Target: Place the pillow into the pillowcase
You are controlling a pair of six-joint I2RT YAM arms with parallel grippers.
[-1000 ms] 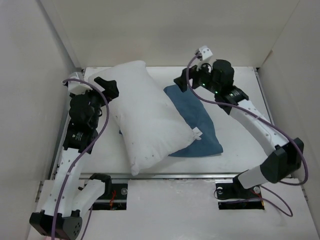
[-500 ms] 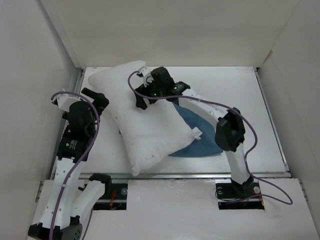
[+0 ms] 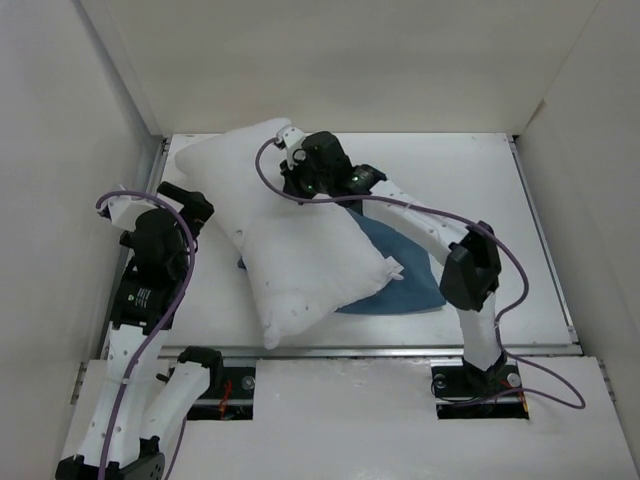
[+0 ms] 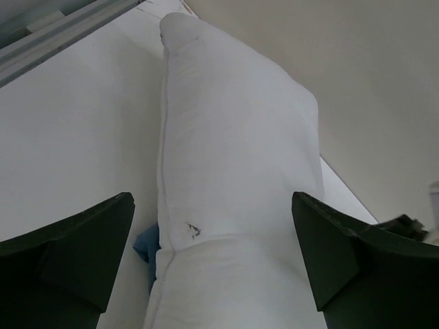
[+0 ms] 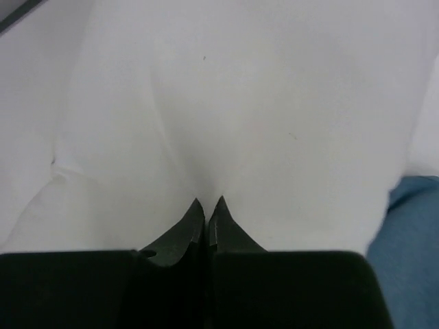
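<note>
White stuffed pillow — large and plump, lying slantwise on the pale surface, with one corner toward the far left and another toward the near edge. A small white tag sticks out at its right-hand seam.

Blue-teal pillowcase — limp and wrinkled, flat on the surface and separate from the pillow, which lies across its left part. Its right and near portions show from above, and a thin blue sliver peeks out at the pillow's left edge.

Right pincer — set down on the far part of the pillow. In the wrist view its dark fingers are pressed together, with creases in the white cover running into the tips; a small fold of pillow fabric is pinched there. A patch of blue cloth shows at that view's lower right.

Left pincer — spread to its widest and holding nothing, near the pillow's left edge. In its own view the pillow stands framed between the two dark fingers.
</note>
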